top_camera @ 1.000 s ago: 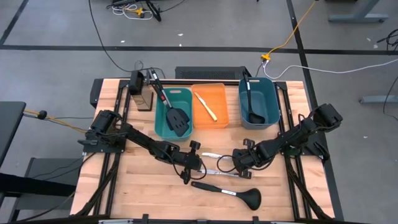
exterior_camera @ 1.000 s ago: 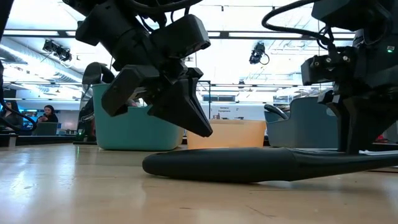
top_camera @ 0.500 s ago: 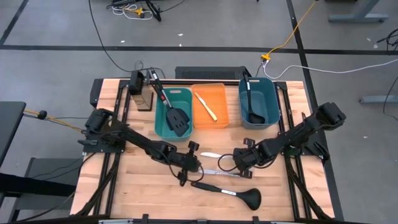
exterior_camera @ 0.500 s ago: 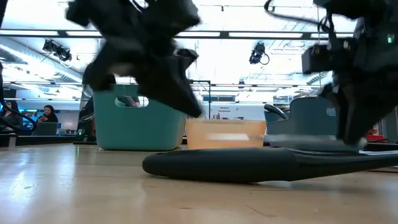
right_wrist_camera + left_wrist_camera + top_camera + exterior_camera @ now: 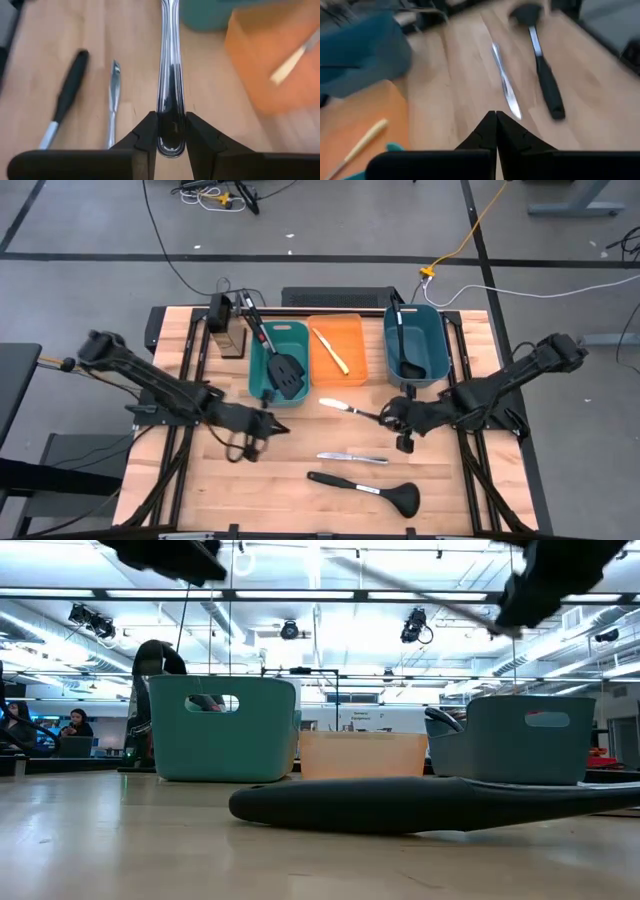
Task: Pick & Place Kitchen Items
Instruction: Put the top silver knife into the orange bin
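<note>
Right gripper (image 5: 398,417) is clamped on the handle of a silver table knife (image 5: 340,407), carried clear of the table (image 5: 200,480); blade sticks out ahead of the fingers toward the orange bin (image 5: 336,351). Right wrist view confirms it: handle pinched between both pads (image 5: 146,135), nothing under it but bare wood

Left gripper (image 5: 262,426) hovers empty just short of the teal bin (image 5: 260,370), fingers pressed together, holding nothing per the left wrist view

Done, by how things lie:
- one black slotted spatula (image 5: 280,365) in the teal bin, off the left gripper's far side
- knife with a yellowish handle (image 5: 329,349) in the orange bin
- one ladle (image 5: 404,350) in the dark blue bin (image 5: 436,355), just beyond the right gripper

Left:
- knife in hand not yet dropped; I'd guess it goes to the orange bin, can't be sure
- second table knife (image 5: 352,458) flat on the table, between the two grippers and nearer the front edge than either
- second ladle (image 5: 370,492) just past that knife, nearer the front edge still

Judgement: roughly past halfway, three items binned, one in transit, two loose. Low view shows only the ladle lying in front of the bins, arms mostly above frame
</note>
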Controlling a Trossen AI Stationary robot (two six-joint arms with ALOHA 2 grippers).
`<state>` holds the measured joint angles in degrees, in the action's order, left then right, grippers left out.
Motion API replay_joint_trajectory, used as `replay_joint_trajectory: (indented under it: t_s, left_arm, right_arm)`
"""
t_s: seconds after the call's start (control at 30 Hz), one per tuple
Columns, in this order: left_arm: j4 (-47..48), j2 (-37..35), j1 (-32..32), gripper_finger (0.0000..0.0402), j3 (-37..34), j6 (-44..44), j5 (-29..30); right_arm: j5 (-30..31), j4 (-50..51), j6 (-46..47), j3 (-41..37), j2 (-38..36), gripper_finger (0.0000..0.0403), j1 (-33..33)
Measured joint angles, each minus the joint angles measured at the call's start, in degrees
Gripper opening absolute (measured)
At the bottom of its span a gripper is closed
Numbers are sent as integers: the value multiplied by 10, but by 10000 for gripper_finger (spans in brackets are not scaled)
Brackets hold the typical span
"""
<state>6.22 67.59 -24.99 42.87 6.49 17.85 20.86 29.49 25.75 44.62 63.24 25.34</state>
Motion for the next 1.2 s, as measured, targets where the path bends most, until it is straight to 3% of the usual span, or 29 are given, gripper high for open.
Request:
replay_joint_trajectory:
  t_s: [0.2,0.37,0.63,0.83,1.2]
  left_arm:
    - [-107,-149,-9,3,-140,-30,30]
    - [-162,-220,-4,4,-219,-31,75]
    - [-178,-227,6,8,-242,-26,82]
    - [-178,-227,6,7,-256,-25,83]
    - [-181,-227,6,14,-257,-16,80]
  right_arm:
    - [28,-50,-66,0,-75,81,7]
    - [62,-97,-129,-1,-140,81,25]
    - [104,-122,-194,-26,-253,81,39]
    - [94,-188,-231,-106,-354,81,38]
    - [133,-331,-264,-273,-505,81,33]
